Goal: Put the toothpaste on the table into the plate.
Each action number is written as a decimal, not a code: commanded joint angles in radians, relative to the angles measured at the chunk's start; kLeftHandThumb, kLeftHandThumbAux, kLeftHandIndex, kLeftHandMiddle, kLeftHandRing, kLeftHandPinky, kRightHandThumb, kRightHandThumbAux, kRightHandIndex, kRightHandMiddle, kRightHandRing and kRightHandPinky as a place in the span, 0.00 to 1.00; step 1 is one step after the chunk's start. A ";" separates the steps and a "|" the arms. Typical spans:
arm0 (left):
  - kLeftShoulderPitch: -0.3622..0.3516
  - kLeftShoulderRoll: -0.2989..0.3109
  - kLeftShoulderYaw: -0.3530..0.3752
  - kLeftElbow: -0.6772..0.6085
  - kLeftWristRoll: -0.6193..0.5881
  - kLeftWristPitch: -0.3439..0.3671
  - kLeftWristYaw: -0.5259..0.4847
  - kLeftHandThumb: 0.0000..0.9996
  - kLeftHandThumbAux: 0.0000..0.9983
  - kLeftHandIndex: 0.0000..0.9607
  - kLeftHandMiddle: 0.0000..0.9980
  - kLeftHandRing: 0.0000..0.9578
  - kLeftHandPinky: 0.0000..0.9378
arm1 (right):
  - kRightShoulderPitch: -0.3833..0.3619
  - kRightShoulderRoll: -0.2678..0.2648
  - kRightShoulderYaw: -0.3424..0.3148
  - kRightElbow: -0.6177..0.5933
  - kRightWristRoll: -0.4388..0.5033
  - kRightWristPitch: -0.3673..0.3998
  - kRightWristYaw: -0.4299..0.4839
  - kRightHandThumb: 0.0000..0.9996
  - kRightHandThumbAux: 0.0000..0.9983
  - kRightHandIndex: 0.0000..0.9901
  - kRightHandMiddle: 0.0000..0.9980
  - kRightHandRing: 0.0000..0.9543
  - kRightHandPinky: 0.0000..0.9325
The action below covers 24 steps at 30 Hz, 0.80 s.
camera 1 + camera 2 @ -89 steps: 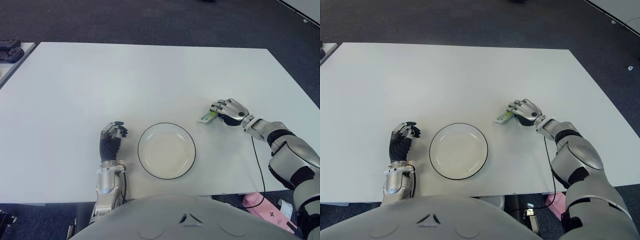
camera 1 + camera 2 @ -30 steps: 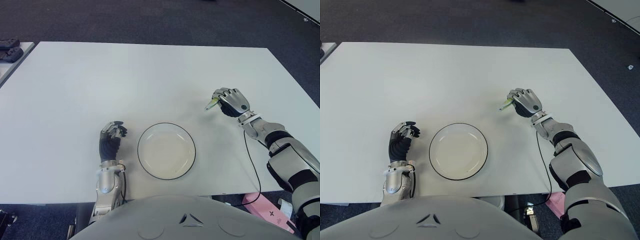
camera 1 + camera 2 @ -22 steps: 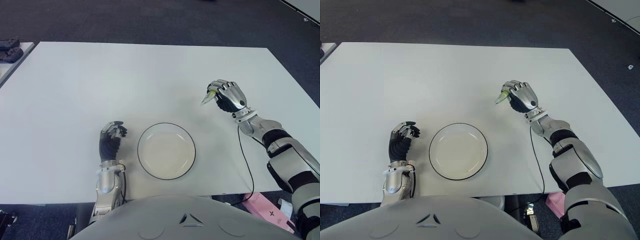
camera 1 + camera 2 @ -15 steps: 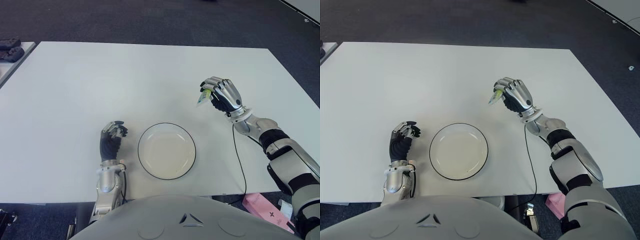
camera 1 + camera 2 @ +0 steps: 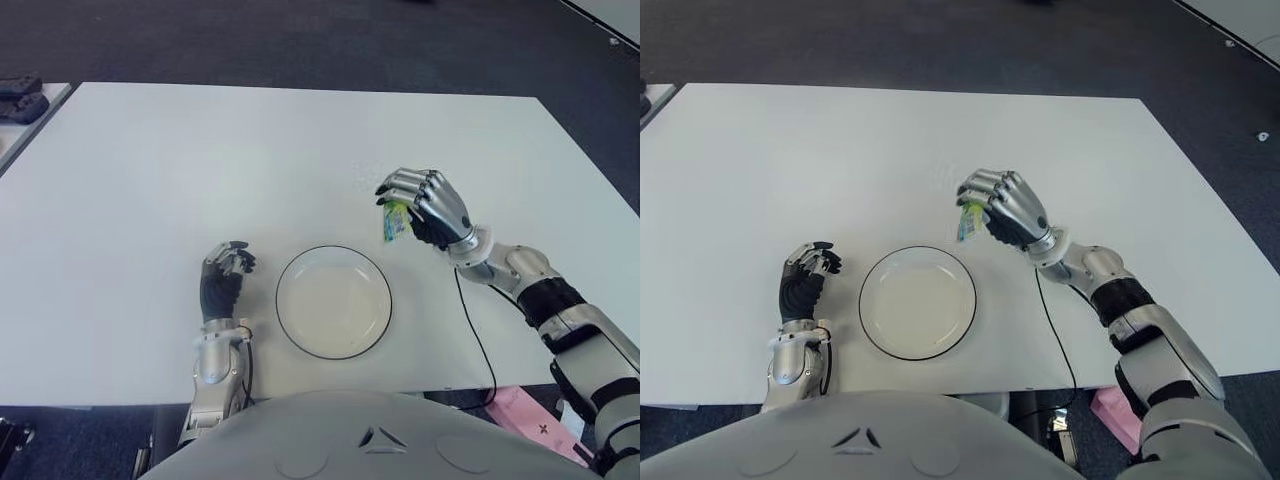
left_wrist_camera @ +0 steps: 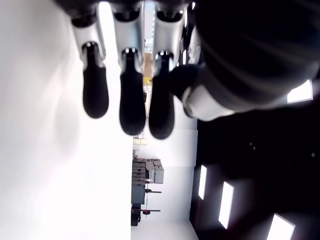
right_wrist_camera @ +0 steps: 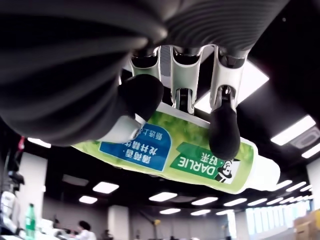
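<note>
Toothpaste tube (image 5: pixel 395 222): you see it gripped in the right robot hand (image 5: pixel 424 208), raised off the white worktop (image 5: pixel 200 170) and held roughly level, just beyond the far right edge of the plate (image 5: pixel 333 301) and not over its centre. In the right wrist view the tube (image 7: pixel 185 152) is green with a blue panel and the printed word DARLIE; the thumb presses one face while the fingers (image 7: pixel 223 125) curl across the other, so the grip is closed on the tube around its middle, with both ends sticking out. The cap end cannot be told apart from the crimped end in the eye views.

Plate: white, round, with a thin dark rim, lying flat on the worktop close to the near edge, directly ahead of the robot's torso; nothing lies in it.

Left robot hand (image 5: pixel 224 274): you find it to the left of the plate, near it but apart, with the forearm running back towards the body. Its wrist view shows the fingers (image 6: pixel 132 107) curled, tips side by side, holding nothing.

Right forearm: it reaches in from the right side, a thin black cable (image 5: pixel 478 345) trailing from the wrist across the worktop towards the near edge
</note>
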 commanded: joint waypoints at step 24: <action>-0.009 -0.053 -0.007 0.030 0.008 0.063 0.040 0.70 0.72 0.45 0.57 0.58 0.58 | 0.135 0.085 -0.056 -0.154 0.150 -0.288 0.464 1.00 0.66 0.43 0.53 0.49 0.47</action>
